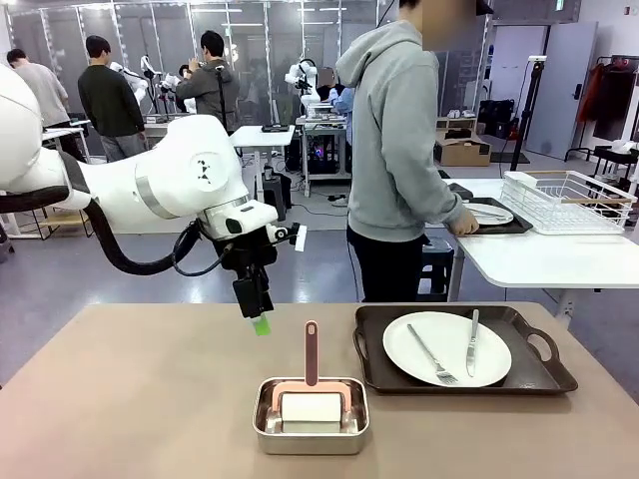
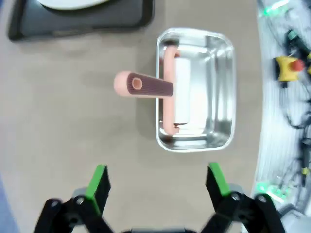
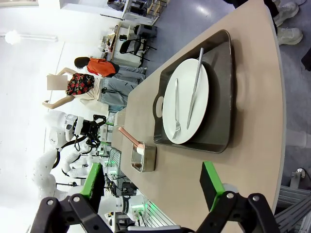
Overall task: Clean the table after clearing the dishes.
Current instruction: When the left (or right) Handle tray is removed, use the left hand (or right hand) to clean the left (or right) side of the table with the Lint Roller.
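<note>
On the taupe table (image 1: 120,399), at the right, a dark brown handled tray (image 1: 539,374) holds a white plate (image 1: 446,347) with a fork (image 1: 431,355) and a knife (image 1: 472,342). My left gripper (image 1: 260,319) hangs open above the table's middle, left of the tray. In the left wrist view that gripper (image 2: 158,182) is spread wide and empty over bare table (image 2: 58,131), with the tray (image 2: 82,22) at the top edge. My right gripper (image 3: 151,184) is open and empty, high up, looking sideways across the table at the tray (image 3: 221,97) and plate (image 3: 187,99).
A shiny steel pan (image 1: 310,427) holding a pink-handled white roller (image 1: 312,351) sits near the front edge, just beyond my left gripper's fingers (image 2: 99,187). A person (image 1: 394,150) stands behind the table, hands at another plate (image 1: 489,214) on a white side table (image 1: 539,259), beside a dish rack (image 1: 569,200).
</note>
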`<state>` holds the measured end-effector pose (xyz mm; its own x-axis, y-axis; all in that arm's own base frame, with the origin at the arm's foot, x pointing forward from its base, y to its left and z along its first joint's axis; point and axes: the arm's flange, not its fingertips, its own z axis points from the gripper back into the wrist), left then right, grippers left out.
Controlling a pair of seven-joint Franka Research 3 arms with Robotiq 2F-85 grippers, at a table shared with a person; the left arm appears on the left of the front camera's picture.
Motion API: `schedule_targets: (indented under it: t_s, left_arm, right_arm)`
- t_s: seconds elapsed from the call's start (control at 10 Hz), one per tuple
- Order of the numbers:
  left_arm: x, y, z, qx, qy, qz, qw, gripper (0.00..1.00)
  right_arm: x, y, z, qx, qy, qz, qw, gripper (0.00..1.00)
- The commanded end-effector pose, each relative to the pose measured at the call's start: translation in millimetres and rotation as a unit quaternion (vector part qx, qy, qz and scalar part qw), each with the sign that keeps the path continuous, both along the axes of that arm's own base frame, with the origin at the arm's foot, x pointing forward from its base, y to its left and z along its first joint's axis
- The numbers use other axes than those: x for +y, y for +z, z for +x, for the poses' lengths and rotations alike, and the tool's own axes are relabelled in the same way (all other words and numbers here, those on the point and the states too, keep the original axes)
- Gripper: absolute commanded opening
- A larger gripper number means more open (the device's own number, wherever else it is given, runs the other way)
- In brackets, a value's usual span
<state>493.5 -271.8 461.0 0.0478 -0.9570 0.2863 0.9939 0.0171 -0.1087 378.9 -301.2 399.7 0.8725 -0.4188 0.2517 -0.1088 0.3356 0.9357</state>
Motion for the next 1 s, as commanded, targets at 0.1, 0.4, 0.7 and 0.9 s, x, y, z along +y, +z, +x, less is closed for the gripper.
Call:
schedule_targets:
  t_s: [0.1,0.4,0.7,0.9]
  left_arm:
    - [9.3,4.5,0.3,-0.001,0.011,-0.004,1.000,1.00]
    - [9.3,4.5,0.3,-0.001,0.011,-0.004,1.000,1.00]
    - [2.5,-6.1,14.8,-0.008,-0.007,0.016,1.000,1.00]
    - [-3.5,-11.3,32.0,0.004,-0.036,0.036,0.999,1.00]
  right_arm:
    - [0.9,2.4,-2.3,-0.003,0.002,0.002,1.000,1.00]
    - [0.9,2.4,-2.3,-0.003,0.002,0.002,1.000,1.00]
    - [0.9,2.4,-2.3,-0.003,0.002,0.002,1.000,1.00]
    - [0.9,2.4,-2.3,-0.003,0.002,0.002,1.000,1.00]
